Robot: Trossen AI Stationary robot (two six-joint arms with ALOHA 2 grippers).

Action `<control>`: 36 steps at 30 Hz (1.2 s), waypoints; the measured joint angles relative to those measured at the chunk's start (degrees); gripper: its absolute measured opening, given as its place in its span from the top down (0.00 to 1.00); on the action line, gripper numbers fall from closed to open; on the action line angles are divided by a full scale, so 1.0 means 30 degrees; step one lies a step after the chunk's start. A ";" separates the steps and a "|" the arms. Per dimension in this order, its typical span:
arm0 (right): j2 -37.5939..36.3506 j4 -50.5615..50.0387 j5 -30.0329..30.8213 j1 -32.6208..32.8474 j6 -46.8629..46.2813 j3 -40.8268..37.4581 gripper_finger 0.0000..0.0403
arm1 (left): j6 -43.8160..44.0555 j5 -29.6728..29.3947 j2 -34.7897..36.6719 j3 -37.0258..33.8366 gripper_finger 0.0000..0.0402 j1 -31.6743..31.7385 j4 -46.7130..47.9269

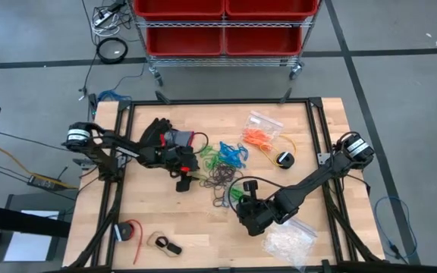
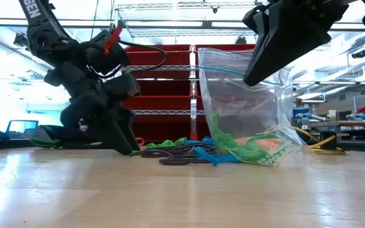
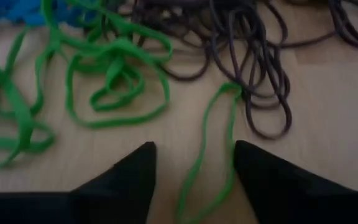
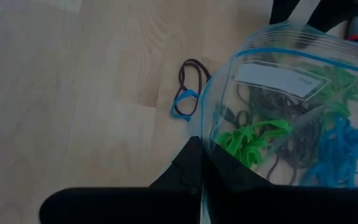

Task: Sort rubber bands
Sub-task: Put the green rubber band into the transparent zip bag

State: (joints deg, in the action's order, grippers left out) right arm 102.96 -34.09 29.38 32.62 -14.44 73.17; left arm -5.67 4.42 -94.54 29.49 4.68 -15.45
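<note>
Loose rubber bands point(image 1: 220, 163) in green, blue and black lie heaped at the middle of the table. My left gripper point(image 3: 194, 165) is open and low over the wood. Its fingers stand on either side of one green band loop point(image 3: 211, 146), beside green bands point(image 3: 114, 74) and black bands point(image 3: 253, 56). My right gripper point(image 4: 202, 163) is shut on a clear zip bag point(image 2: 246, 107) that holds green bands point(image 4: 253, 137). The bag's bottom rests on the table. In the high view, my right gripper point(image 1: 243, 205) is right of the heap. My right gripper pinches the clear bag's wall at its open top, by the blue zip strip point(image 4: 215, 127), between its two shut fingers. It comes slanting down from above. The bag stands upright below the fingers, with its bottom point(image 2: 252, 155) on the wood.
A clear bag of orange bands point(image 1: 260, 135) lies at the far right, with a yellow cable point(image 1: 273, 155) beside it. A bag of whitish pieces point(image 1: 288, 241) sits at the near right edge. A black and a blue band point(image 4: 188, 93) lie loose by the held bag. Red bins point(image 1: 222, 26) stand beyond the table.
</note>
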 joint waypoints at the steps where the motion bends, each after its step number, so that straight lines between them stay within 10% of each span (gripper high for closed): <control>1: 0.0000 0.0003 0.0003 0.0000 0.0000 0.0000 1.00 | 0.0001 -0.0039 -0.0090 0.0012 0.51 -0.0057 -0.0201; 7: 0.0007 0.0003 0.0003 -0.0006 0.0091 0.0000 1.00 | -0.0385 0.0999 0.0414 -0.0072 0.96 -0.0093 0.0247; 25: 0.0015 0.0378 -0.0107 -0.0058 0.0467 0.0000 1.00 | 0.0478 0.2460 0.7857 0.2879 1.00 -0.2213 0.0772; 36: 0.0015 0.0656 -0.0172 -0.0073 0.0525 0.0000 1.00 | 0.0961 0.4821 0.5254 0.6652 1.00 -0.2719 -0.0400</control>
State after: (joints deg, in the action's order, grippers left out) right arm 103.00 -32.13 28.86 32.40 -12.86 73.17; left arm -2.79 18.89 -78.78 49.45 -3.48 -16.65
